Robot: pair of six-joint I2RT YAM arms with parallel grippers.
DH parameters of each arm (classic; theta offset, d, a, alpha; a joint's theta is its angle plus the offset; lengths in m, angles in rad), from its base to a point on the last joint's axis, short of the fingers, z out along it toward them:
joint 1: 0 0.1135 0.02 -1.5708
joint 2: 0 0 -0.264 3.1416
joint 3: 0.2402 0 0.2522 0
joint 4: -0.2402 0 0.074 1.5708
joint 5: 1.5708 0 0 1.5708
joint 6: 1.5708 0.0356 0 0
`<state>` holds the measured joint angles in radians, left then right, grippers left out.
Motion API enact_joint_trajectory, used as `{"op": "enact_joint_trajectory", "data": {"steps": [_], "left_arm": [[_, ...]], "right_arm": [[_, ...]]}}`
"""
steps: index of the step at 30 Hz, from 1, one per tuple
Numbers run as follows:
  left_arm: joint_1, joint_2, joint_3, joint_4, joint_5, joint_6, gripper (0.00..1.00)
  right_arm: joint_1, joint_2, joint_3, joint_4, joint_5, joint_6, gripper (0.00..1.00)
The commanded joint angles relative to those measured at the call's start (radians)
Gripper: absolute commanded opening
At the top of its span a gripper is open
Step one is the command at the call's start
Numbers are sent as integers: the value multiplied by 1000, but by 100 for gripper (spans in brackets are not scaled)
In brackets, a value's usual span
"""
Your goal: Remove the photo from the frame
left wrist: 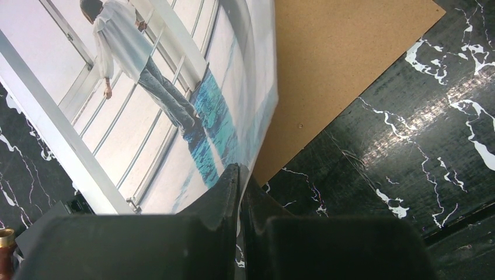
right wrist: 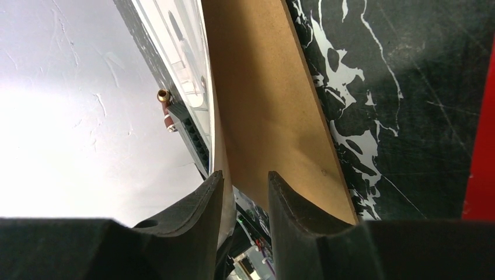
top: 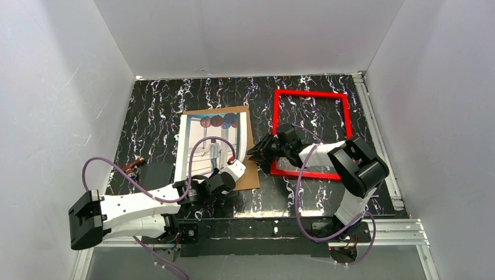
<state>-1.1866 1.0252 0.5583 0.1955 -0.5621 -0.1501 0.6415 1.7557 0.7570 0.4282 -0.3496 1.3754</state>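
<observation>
Left gripper: nearest to you in its own wrist view. Its black jaws are pinched fully together on the near edge of the photo, close to a corner.
Right gripper: fingers parted about halfway, with nothing clamped. The backing board shows ahead through the gap, and you cannot tell whether either pad touches it.
Photo, where: ahead of the left tool and to its left, with the held edge raised off the board and curling.
Long axis: runs away from the left gripper toward the far wall.
Nearer arm: the left, which is already on the photo. The right sits just beside the board's edge, between board and frame.
Frame: empty and flat on the table, behind the right gripper and partly under its arm, apart from the photo.
Coming move, as I judge it: you bring the right gripper in to take hold of the photo's raised right edge too while the left keeps its hold.
Materials: the photo is thin, glossy, limp paper with white margins. The board is stiff matt brown fibreboard with straight edges. The frame is a thin bright red rim. The table is black with white veining.
Risk: a crease at the pinch.
</observation>
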Motion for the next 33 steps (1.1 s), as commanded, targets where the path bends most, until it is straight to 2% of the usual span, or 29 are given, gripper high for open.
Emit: {"op": "enact_joint_trajectory", "data": {"steps": [1,13,28,33], "left_arm": [[2,-20,-9,-65,-12,-22,0],[2,-14,-6,-64,-7,-22,0],[2,-4,8,-57,4,-20,0],[2,-4,11,-55,4,-19,0]], "right_arm": [[-6,-44,17,31,5,1,42],[-12,-63,30,27,-8,-13,43],[-2,12,8,193,-68,88,43],[1,36,-10,230,-71,111,38]]}}
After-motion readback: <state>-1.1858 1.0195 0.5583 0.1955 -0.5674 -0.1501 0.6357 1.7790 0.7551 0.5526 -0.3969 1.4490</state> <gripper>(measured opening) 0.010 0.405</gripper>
